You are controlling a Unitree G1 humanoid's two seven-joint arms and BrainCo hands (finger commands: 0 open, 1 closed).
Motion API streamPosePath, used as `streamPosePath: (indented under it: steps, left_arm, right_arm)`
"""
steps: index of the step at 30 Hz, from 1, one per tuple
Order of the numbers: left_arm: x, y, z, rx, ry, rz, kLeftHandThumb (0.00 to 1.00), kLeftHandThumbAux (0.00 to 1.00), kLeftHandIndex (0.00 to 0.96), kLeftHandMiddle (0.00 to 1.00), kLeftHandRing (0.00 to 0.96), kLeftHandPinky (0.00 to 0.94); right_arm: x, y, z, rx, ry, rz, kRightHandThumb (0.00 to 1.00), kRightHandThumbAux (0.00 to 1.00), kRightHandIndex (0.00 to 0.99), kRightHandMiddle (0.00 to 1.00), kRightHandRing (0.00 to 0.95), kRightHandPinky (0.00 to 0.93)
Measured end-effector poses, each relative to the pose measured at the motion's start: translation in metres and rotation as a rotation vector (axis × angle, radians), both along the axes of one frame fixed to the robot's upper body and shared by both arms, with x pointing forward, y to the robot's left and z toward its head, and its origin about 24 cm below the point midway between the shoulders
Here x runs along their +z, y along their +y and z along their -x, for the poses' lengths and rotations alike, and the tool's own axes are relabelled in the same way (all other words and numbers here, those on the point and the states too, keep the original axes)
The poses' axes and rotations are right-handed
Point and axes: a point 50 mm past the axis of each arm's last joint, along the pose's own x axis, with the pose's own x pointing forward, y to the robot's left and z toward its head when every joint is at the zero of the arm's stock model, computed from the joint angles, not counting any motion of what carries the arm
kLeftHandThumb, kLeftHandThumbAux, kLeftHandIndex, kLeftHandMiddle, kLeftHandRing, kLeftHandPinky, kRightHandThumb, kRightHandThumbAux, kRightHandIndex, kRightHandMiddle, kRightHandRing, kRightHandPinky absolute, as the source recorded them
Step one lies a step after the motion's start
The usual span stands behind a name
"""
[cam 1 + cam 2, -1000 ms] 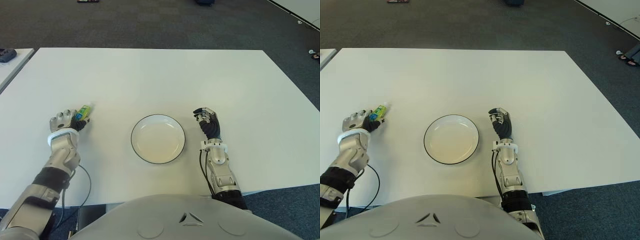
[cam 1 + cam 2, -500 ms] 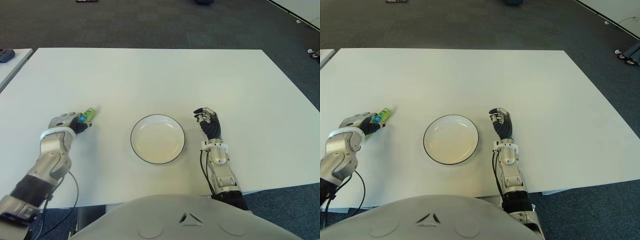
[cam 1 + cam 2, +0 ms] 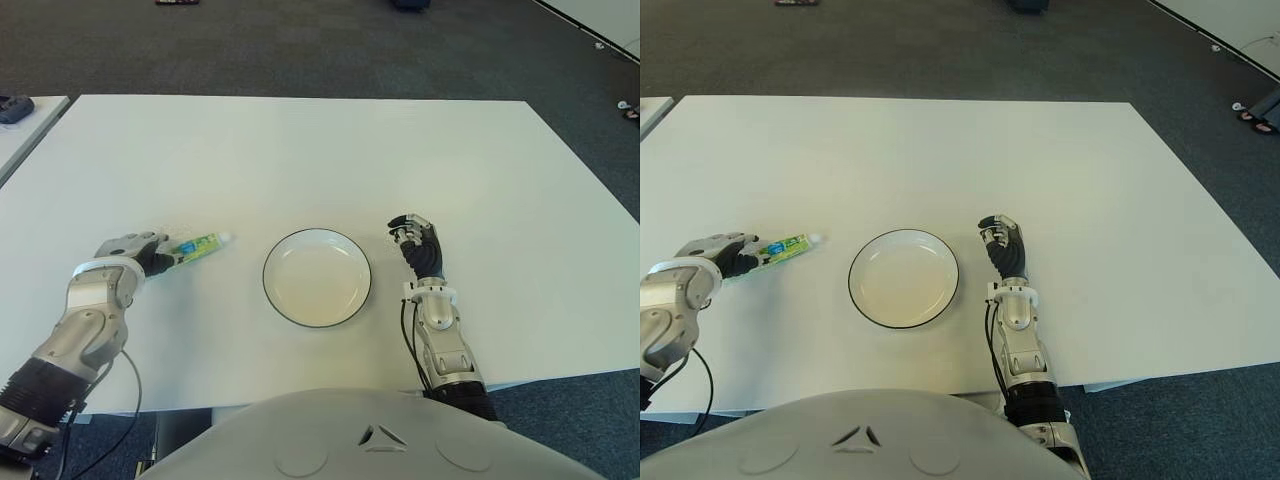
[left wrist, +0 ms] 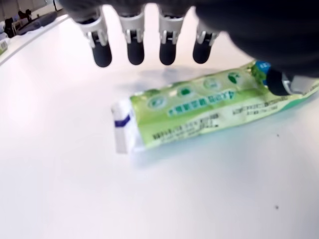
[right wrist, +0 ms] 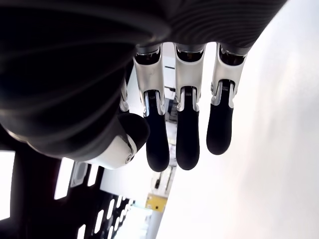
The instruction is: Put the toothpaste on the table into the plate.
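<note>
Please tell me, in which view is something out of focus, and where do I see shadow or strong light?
Left wrist view: the toothpaste is soft-edged and its print unreadable, with a faint shadow on the table beneath it. Right wrist view: the right robot hand is dark against a very bright background. Eye views: lighting is even; the plate shows small spots of glare.

The toothpaste's (image 4: 209, 107) crimped tail is hidden under the left hand (image 3: 135, 250); whether the fingers (image 4: 135, 47) actually touch it cannot be told. At 9 o'clock, the left forearm is cut off by the frame edge.
</note>
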Motion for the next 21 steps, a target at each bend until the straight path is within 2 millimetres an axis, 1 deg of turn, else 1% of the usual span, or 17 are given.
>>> streamPosePath:
  steps: [10, 21]
  left_arm:
    - [-0.0011, 0.0016, -0.0043, 0.018, -0.013, -0.027, 0.513, 0.216, 0.000, 0.000, 0.000, 0.000]
    - [-0.0037, -0.0040, -0.0047, 0.016, -0.047, -0.024, 0.547, 0.266, 0.000, 0.000, 0.000, 0.000]
  right_arm:
    - [0.0013, -0.0002, 0.0016, -0.020, -0.009, -0.004, 0.714, 0.732, 0.421, 0.464, 0.441, 0.416]
    - [0.0008, -0.0015, 0.0037, -0.033, -0.008, -0.012, 0.715, 0.732, 0.422, 0.466, 0.443, 0.440]
